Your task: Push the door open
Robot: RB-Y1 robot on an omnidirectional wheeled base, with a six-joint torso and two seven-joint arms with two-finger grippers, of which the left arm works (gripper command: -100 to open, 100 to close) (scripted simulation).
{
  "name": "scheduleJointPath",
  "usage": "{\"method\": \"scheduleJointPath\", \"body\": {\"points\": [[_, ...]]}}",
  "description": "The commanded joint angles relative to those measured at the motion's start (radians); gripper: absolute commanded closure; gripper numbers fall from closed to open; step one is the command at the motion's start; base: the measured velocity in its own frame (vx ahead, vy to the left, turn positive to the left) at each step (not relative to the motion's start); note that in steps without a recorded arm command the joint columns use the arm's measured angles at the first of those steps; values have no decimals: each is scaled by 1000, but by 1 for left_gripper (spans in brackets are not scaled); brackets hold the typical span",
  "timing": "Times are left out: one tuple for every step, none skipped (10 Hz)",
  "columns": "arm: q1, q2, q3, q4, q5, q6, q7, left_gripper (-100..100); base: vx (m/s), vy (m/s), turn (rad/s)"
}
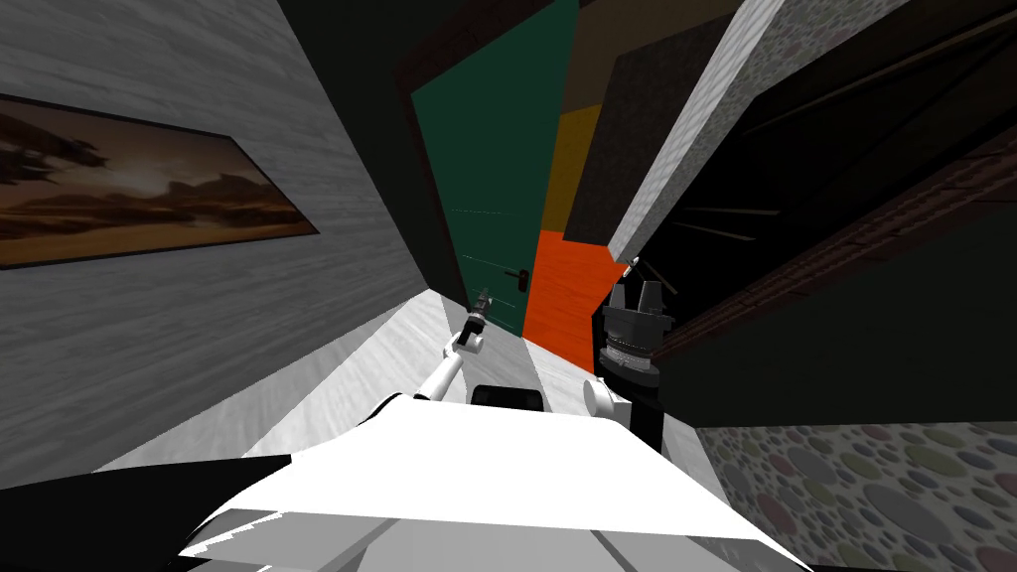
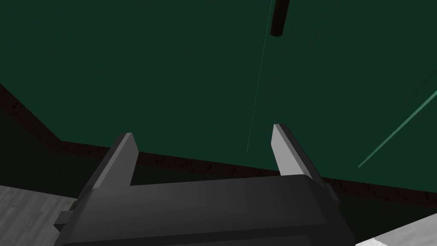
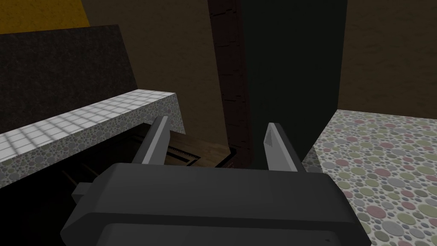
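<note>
A dark green door (image 1: 477, 169) stands ahead in a dark frame, closed, with an orange surface (image 1: 566, 298) showing past its edge. Its black lever handle (image 1: 516, 277) sits near that edge. My left arm reaches forward and my left gripper (image 1: 484, 298) is close to the door, left of the handle. Seen from the left wrist, the green door panel (image 2: 170, 72) spreads beyond the open left gripper (image 2: 202, 139), and the dark handle (image 2: 279, 19) hangs beyond the fingertips. My right gripper (image 1: 639, 288) is raised at the right, open, with nothing between its fingers (image 3: 277, 145).
A grey wall with a framed brown picture (image 1: 129, 189) runs along the left. A pale floor strip (image 1: 397, 348) leads to the door. On the right are a tiled white ledge (image 3: 85, 115), a pebble-patterned floor (image 1: 874, 487) and a dark brown frame post (image 3: 230, 77).
</note>
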Motion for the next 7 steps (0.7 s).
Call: {"method": "scheduleJointPath", "body": {"points": [[-34,-6,-7,50,-1,0,0,-100,77,37,-71],[-34,-6,-7,55,-1,0,0,-100,58,32,-26],[-57,-8,-11,88,-2,0,0,-100,53,21,-39],[-78,-11,-16,115,-2,0,1,-100,74,27,-65],[-78,-11,-16,125,-2,0,1,-100,54,22,-27],[-99,-15,-20,158,-3,0,1,-100,46,19,-45],[-119,-18,-24,190,-3,0,1,-100,70,28,-64]]}}
